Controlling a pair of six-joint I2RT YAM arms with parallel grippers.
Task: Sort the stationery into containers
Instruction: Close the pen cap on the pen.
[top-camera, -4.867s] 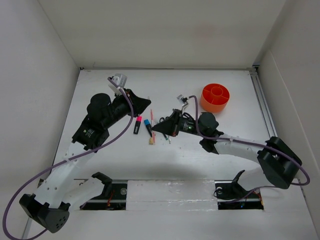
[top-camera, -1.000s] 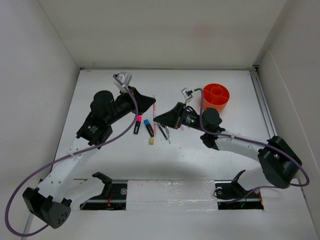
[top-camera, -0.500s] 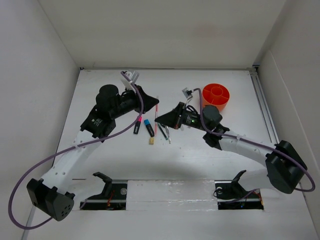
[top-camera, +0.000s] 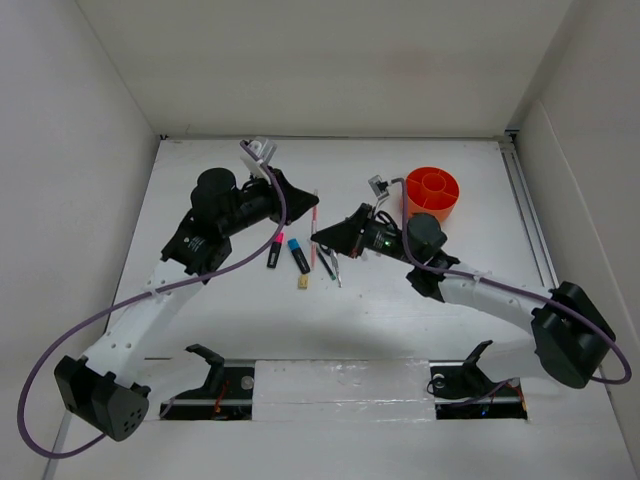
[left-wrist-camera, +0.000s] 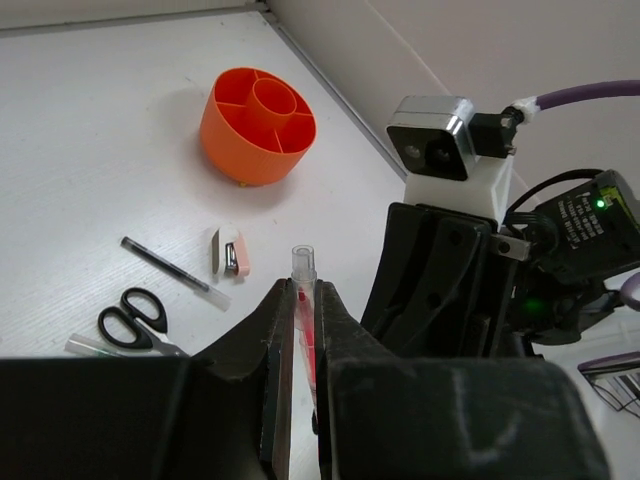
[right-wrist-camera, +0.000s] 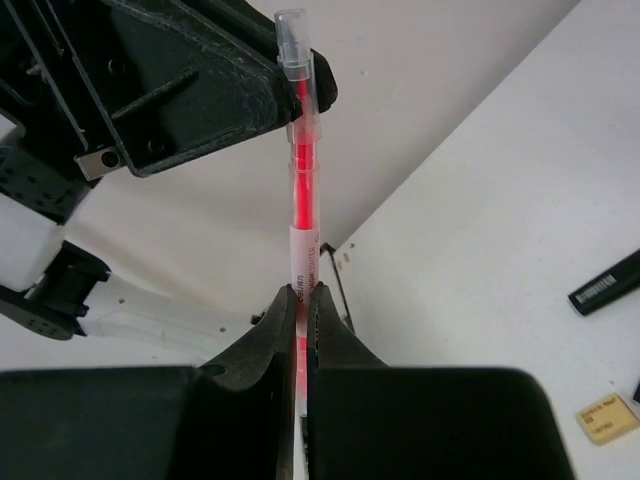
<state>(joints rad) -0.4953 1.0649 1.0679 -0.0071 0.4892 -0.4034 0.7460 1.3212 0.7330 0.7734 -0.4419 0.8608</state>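
Once flat, pink pen (top-camera: 314, 212) now aloft.

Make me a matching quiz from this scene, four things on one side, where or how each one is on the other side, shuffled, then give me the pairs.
Things:
1 pink pen
2 scissors
3 orange organiser
4 yellowish eraser

States:
A standing upright, apart from the rest
B flat on the table beside a dark pen
C clamped in the jaws of both arms, off the table
D loose, by the black end of the blue-capped highlighter

Pairs: 1-C, 2-B, 3-A, 4-D
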